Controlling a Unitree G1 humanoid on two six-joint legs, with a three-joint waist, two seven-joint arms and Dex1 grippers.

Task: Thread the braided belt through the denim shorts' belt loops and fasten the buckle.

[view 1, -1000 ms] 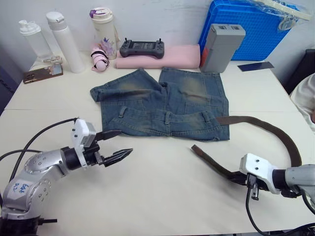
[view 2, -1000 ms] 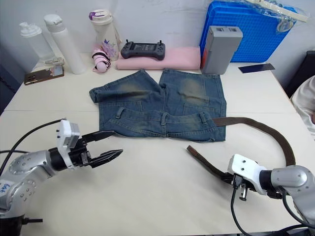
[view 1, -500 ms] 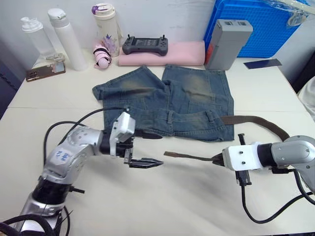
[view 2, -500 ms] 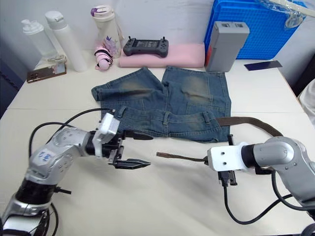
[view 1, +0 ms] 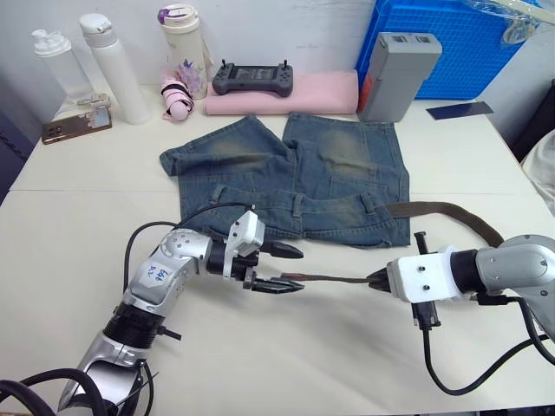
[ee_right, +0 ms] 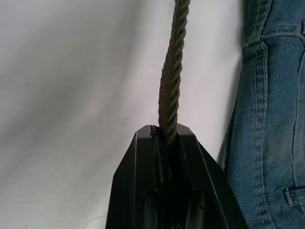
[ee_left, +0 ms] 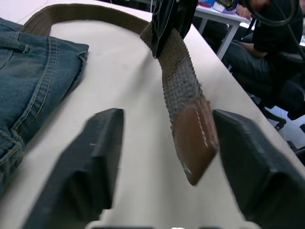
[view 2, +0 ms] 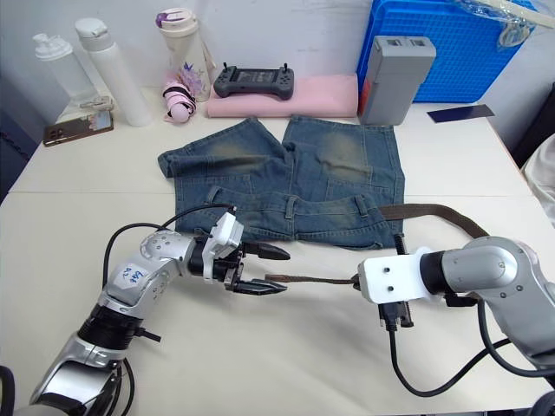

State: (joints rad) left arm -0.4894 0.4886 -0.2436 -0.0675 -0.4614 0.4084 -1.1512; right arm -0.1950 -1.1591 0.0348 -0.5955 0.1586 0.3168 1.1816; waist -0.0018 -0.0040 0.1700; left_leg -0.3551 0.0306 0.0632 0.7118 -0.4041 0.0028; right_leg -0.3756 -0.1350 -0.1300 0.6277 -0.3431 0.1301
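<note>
Brown braided belt [view 1: 451, 211], buckle end hidden

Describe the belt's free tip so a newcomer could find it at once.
Start at the denim shorts in the middle of the table, then look just in front of their waistband. There the braided belt stretches from the shut right end effector to between the open left end effector's fingers. Its tip is smooth stitched brown leather, unlike the woven strap.

A pink rolled cloth [view 1: 303, 92] bearing a black handheld controller [view 1: 252, 81] lies along the table's [view 1: 78, 208] far edge, flanked by a grey box [view 1: 394, 62], a blue crate [view 1: 460, 48], three bottles [view 1: 113, 61] and a phone [view 1: 76, 126].
</note>
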